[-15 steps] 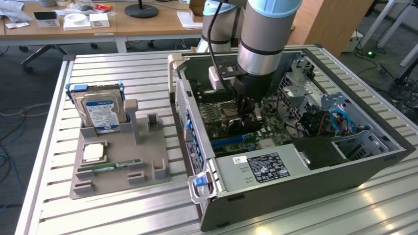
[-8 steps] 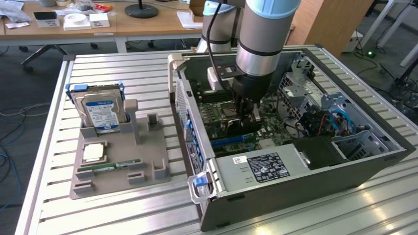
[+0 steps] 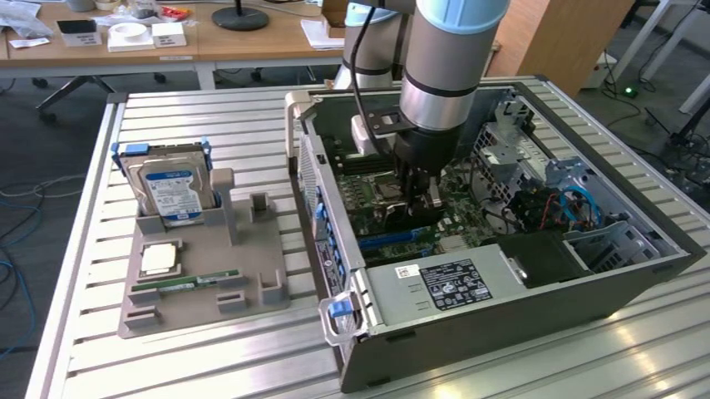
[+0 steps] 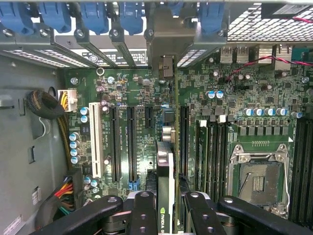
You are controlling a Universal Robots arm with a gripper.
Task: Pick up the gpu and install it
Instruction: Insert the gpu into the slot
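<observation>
The gpu (image 4: pixel 165 171) is a thin dark card seen edge-on in the wrist view, with a green logo near the fingers and its silver end bracket (image 4: pixel 168 34) against the case's rear slot openings. My gripper (image 4: pixel 168 215) is shut on it, one black finger (image 4: pixel 143 213) on each side. The card stands upright over the green motherboard (image 4: pixel 137 88), in line with the long expansion slots (image 4: pixel 130 142). Whether it sits in a slot I cannot tell. In the exterior view my gripper (image 3: pixel 420 199) reaches down inside the open computer case (image 3: pixel 621 274), with the gpu (image 3: pixel 425 218) showing dark below it.
Left of the case in the exterior view, a grey fixture tray (image 3: pixel 255 291) holds a silver hard drive (image 3: pixel 172 193), a processor chip (image 3: pixel 159 258) and a green memory stick (image 3: pixel 183 285). Inside the case are the power supply (image 3: pixel 444 284), cables (image 4: pixel 46 105) and the processor socket (image 4: pixel 259 178).
</observation>
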